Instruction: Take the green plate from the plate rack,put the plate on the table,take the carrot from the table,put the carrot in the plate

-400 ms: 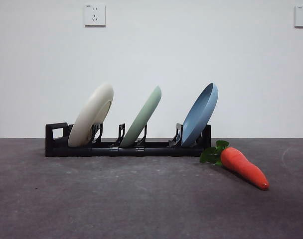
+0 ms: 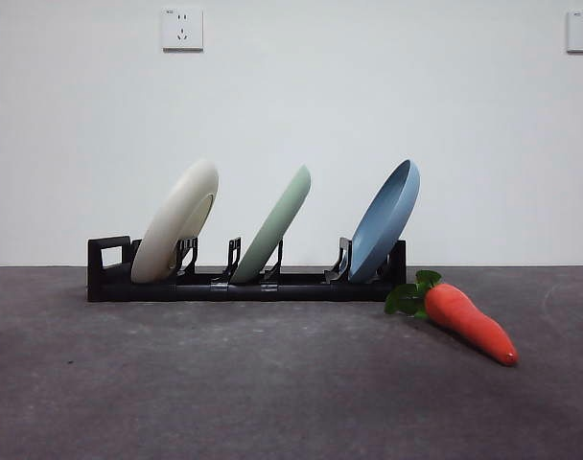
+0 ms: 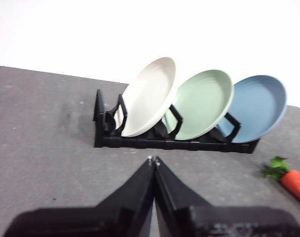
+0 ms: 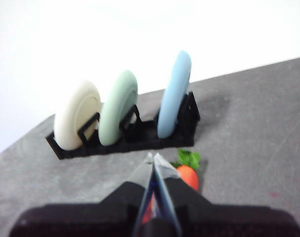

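We have yet to start: the green plate (image 2: pixel 277 222) leans in the plate rack's (image 2: pixel 244 285) middle slot (carrot (image 2: pixel 469 321) beside the rack), both grippers (image 3: pixel 153 159) (image 4: pixel 153 156) closed and empty, so one must open.

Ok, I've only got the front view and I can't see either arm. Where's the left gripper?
Observer: The left gripper hangs over bare table, short of the rack and pointing toward it, jaws shut on nothing.
Operator: And the right one?
Observer: The right gripper is shut and empty too. It is short of the carrot, whose thin end is hidden behind its jaws.
Operator: Can you see the green plate's face?
Observer: Yes. In the left wrist view the green plate shows its hollow face, and there is nothing in it.
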